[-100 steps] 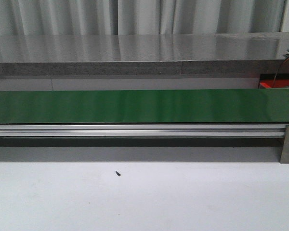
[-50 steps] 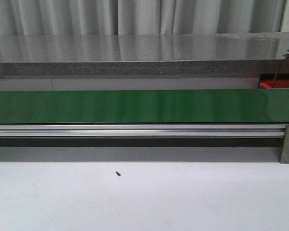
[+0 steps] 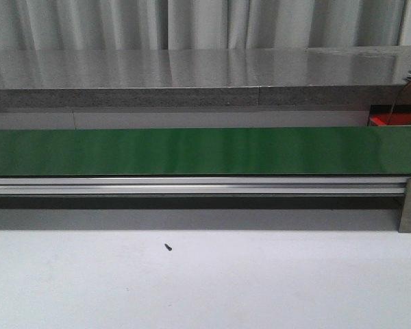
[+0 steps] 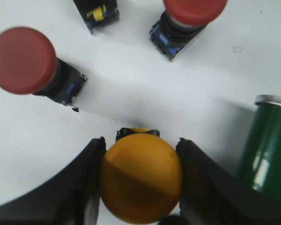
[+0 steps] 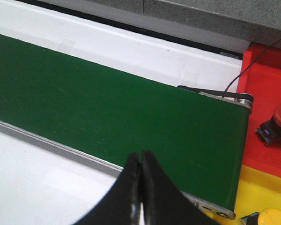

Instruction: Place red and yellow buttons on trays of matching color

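Note:
In the left wrist view my left gripper [image 4: 140, 143] is shut on a yellow button [image 4: 141, 178], one black finger pressed to each side of its round cap. Two red buttons [image 4: 22, 60] [image 4: 194, 9] and a further button body with a yellow part [image 4: 97, 11] lie on the white surface beyond it. In the right wrist view my right gripper [image 5: 141, 155] is shut and empty above the near rail of the green belt [image 5: 107, 108]. A red tray [image 5: 267, 93] holds a red button [image 5: 280, 117]. A yellow tray [image 5: 253, 187] holds a yellow button [image 5: 271, 216]. Neither gripper shows in the front view.
The green conveyor belt [image 3: 192, 151] runs across the front view with an aluminium rail [image 3: 192, 185] along its near side. A small black screw [image 3: 168, 247] lies on the white table. A grey stone ledge [image 3: 192, 75] stands behind. The belt's green end [image 4: 264, 150] is beside the left gripper.

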Controlling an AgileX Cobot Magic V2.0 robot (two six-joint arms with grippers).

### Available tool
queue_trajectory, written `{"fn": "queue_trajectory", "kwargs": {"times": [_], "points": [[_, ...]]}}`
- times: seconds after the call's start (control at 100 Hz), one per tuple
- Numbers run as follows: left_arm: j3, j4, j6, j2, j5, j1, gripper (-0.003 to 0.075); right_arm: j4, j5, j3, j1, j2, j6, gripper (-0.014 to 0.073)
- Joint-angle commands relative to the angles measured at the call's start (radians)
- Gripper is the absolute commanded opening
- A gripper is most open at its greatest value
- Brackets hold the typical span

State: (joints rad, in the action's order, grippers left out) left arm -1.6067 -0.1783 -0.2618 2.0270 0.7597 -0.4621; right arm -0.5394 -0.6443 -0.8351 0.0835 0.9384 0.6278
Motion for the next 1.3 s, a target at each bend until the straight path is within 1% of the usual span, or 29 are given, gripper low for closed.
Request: {"fn": "queue_trajectory", "kwargs": {"times": [0.0,0.1,0.22,0.43,0.68,0.83,0.99,1.29], "points": [[-0.032,-0.033,0.008,-0.144,-0.003,0.000,0.0045,-0.032,0.058,-0.024,0.000,-0.013,0.006,-0.0067],[-0.032,-0.058,0.008,-0.212,0.039,0.004,0.0040,-0.032,0.058,-0.024,0.000,-0.013,0.006,-0.0067],[-0.032,-0.058,0.002,-0.279,0.088,0.034,0.0040,-0.032,0.058,-0.024,0.000,-0.013,0.006,-0.0067],[-0.030,-0.064,0.002,-0.306,0.168,0.108,0.0040,-0.032,0.058,-0.024,0.000,-0.013,0.006,-0.0067],[0.001,-0.090,0.002,-0.306,0.157,0.206,0.0040,-0.032,0.058,-0.024,0.000,-0.013,0.006,-0.0067],[0.023,-0.090,0.002,-0.304,0.138,0.248,0.0040,-0.032,0.058,-0.024,0.000,-0.013,0.006,-0.0067],[0.062,-0.090,0.002,-0.304,0.128,0.267,0.0040,-0.032,0.058,-0.024,0.000,-0.013,0.006,-0.0067],[0.150,-0.090,0.002,-0.304,0.088,0.267,0.0040,-0.032,0.058,-0.024,0.000,-0.013,0.006,-0.0067]]}}
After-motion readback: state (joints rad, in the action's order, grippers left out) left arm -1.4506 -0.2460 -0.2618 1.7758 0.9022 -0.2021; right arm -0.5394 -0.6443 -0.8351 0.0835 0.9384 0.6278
